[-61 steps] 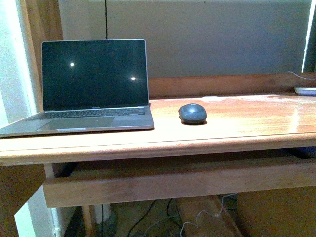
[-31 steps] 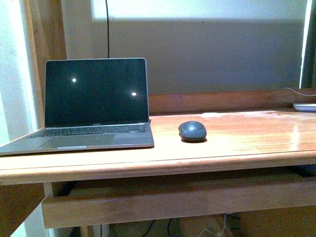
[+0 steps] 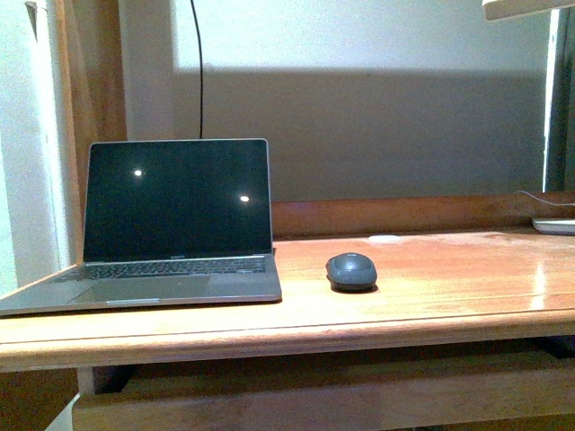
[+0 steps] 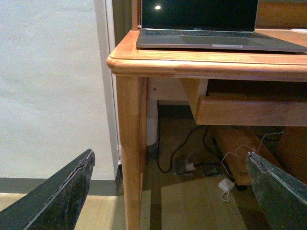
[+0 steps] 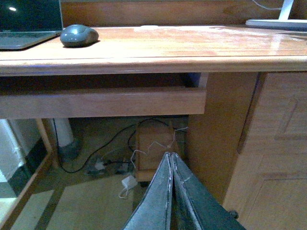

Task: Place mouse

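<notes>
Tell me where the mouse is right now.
In the front view the mouse sits on the wooden desk, just right of the open laptop and apart from it, near the middle of the desktop; neither hand touches it.

the mouse lies on the desk, right of the laptop.

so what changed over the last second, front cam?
Only the view moved: the camera tilted up, so the desk sits lower in frame, with more wall showing. The mouse stayed beside the laptop, untouched. Nothing gripped or released.
</notes>
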Robot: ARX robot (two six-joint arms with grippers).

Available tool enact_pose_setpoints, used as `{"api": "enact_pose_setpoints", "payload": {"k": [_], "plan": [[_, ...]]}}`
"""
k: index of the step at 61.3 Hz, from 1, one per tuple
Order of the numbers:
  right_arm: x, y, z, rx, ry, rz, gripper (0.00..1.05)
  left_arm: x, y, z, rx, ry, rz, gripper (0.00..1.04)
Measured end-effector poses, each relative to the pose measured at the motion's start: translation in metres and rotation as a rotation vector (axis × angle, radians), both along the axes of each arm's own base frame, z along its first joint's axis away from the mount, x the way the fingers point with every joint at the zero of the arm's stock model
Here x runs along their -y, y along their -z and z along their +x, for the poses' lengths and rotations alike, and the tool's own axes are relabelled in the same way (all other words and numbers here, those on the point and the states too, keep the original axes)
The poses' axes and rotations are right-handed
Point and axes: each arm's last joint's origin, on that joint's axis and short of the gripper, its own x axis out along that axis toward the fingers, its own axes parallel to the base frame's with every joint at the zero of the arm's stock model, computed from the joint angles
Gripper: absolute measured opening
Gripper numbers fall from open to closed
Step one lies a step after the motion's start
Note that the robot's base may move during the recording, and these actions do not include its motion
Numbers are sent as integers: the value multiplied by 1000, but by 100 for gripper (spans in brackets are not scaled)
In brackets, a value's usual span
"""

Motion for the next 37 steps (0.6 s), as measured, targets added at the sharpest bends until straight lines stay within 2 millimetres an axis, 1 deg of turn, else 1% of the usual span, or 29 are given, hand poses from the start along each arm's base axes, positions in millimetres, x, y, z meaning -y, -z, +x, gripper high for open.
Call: {"api": "enact_pose_setpoints", "payload": {"k": [8, 16, 18, 23, 24, 26, 28, 31, 37], "plan": [[0, 0, 0, 0, 0, 0, 31, 0, 0, 0, 0, 0, 0, 97], [0, 0, 0, 0, 1, 0, 51, 0, 0, 0, 0, 0, 0, 97], [0, 0, 0, 0, 0, 0, 58, 0, 0, 0, 0, 0, 0, 97], [0, 0, 0, 0, 1, 0, 72, 0, 0, 0, 0, 0, 0, 97], [0, 0, 0, 0, 1, 0, 90, 0, 0, 0, 0, 0, 0, 97], [0, 0, 0, 0, 1, 0, 97, 0, 0, 0, 0, 0, 0, 97], [0, 0, 0, 0, 1, 0, 99, 0, 0, 0, 0, 0, 0, 97], [0, 0, 0, 0, 1, 0, 97, 0, 0, 0, 0, 0, 0, 97], [0, 0, 0, 0, 1, 0, 97, 0, 0, 0, 0, 0, 0, 97]]}}
